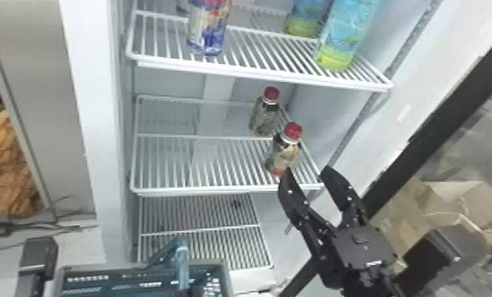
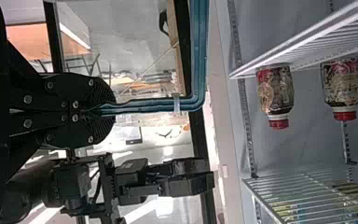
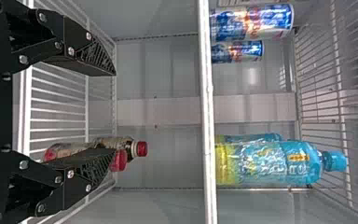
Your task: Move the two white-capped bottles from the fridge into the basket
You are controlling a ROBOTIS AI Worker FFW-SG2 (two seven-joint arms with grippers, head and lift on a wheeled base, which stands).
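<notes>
The right pincer (image 1: 307, 170) stood wide open, empty, near the front red-capped bottle (image 1: 285, 155); the rear red-capped bottle (image 1: 263, 117) stood behind on the same fridge shelf (image 1: 201, 188). The left pincer (image 1: 182, 293) was closed on the basket handle (image 1: 182, 262).

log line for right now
left gripper: shut on basket handle | right gripper: open, empty | both red-capped bottles: standing on fridge shelf, ungrasped

A: What bears the objects?

B: Middle white wire shelf (image 1: 217, 190): two small, dark, upright red-capped bottles (image 1: 287, 153). Upper white wire shelf (image 1: 256, 74): two patterned blue-and-silver metal cans (image 1: 208, 29), two tall blue-and-green bottles (image 1: 345, 33).
</notes>
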